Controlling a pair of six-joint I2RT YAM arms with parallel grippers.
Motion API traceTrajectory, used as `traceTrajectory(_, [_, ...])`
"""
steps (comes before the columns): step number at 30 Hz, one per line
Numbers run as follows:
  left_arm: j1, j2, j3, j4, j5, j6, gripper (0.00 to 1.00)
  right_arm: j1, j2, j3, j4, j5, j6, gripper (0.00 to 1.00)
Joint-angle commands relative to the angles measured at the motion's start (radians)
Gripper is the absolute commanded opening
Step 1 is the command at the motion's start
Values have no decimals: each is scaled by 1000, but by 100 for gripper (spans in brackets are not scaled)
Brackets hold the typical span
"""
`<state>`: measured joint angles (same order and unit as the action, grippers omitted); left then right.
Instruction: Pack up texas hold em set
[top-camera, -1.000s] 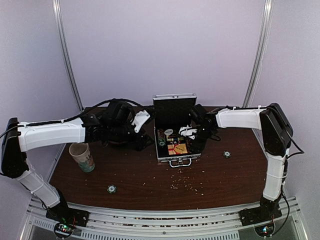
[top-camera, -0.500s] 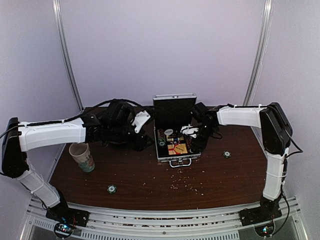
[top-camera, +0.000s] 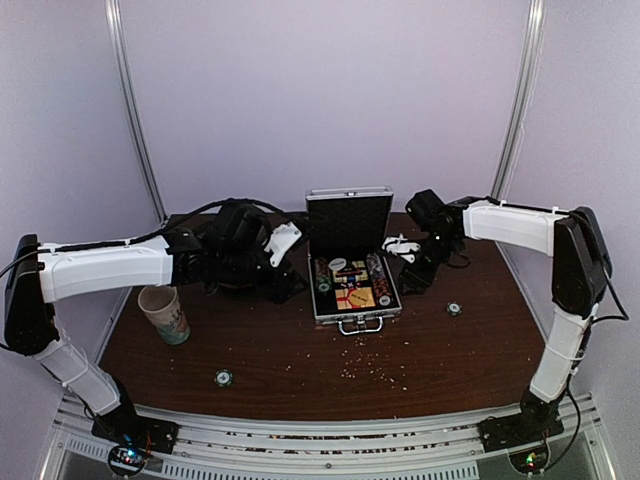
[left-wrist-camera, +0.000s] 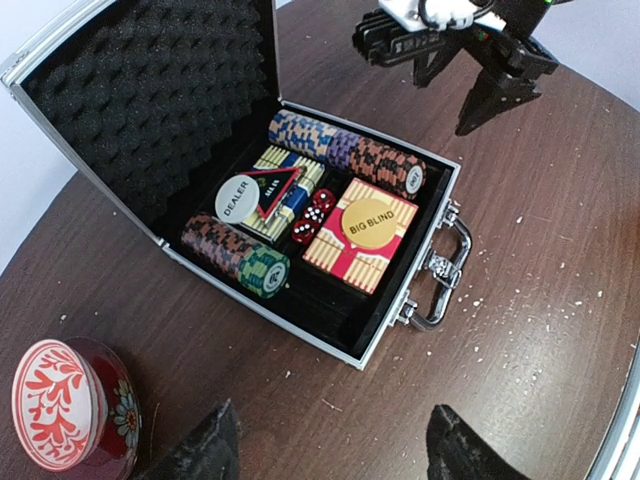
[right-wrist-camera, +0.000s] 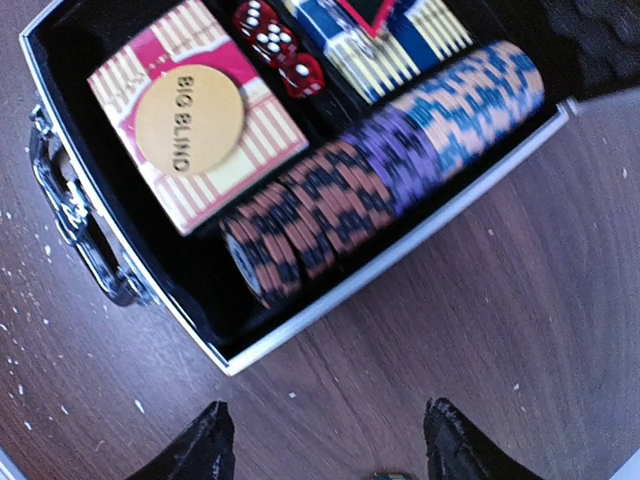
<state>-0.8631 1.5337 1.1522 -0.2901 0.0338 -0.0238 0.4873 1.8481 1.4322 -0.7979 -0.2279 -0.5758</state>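
The silver case (top-camera: 357, 316) stands open at mid-table with its lid (top-camera: 348, 215) upright. In the left wrist view its rim (left-wrist-camera: 300, 335) frames two rows of chips (left-wrist-camera: 240, 258), a red-yellow card box (left-wrist-camera: 335, 262) under a yellow "BIG BLIND" disc (left-wrist-camera: 370, 224), red dice (left-wrist-camera: 312, 212) and a white dealer button (left-wrist-camera: 238, 196). My left gripper (left-wrist-camera: 335, 455) is open and empty over bare table just left of the case. My right gripper (right-wrist-camera: 330, 450) is open and empty just right of the case, beside the chip row (right-wrist-camera: 390, 190).
A patterned paper cup (top-camera: 165, 313) stands at the left. A red-and-white bowl on a red saucer (left-wrist-camera: 65, 405) sits left of the case. Loose chips lie on the table front left (top-camera: 223, 378) and right (top-camera: 454, 309). Crumbs (top-camera: 370, 365) litter the wood before the case.
My right gripper has drawn back out of the case to the right and now hangs beside it. The left arm has not moved.
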Motion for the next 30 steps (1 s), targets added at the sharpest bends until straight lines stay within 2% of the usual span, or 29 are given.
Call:
traceTrajectory(1, [-1, -6, 27, 10, 4, 8, 65, -80, -51, -83, -19, 37, 34, 65])
traceTrajectory(7, [-1, -4, 29, 10, 19, 5, 65, -164, -38, -125, -28, 153, 75, 64])
traceTrajectory(13, [-2, -6, 29, 9, 22, 5, 65, -216, 6, -130, -48, 230, 96, 66])
traceTrajectory(22, [-1, -4, 29, 10, 24, 4, 65, -248, 65, -136, -80, 229, 105, 70])
traceTrajectory(30, [-1, -2, 29, 10, 25, 4, 65, -290, 101, -121, -117, 162, 105, 68])
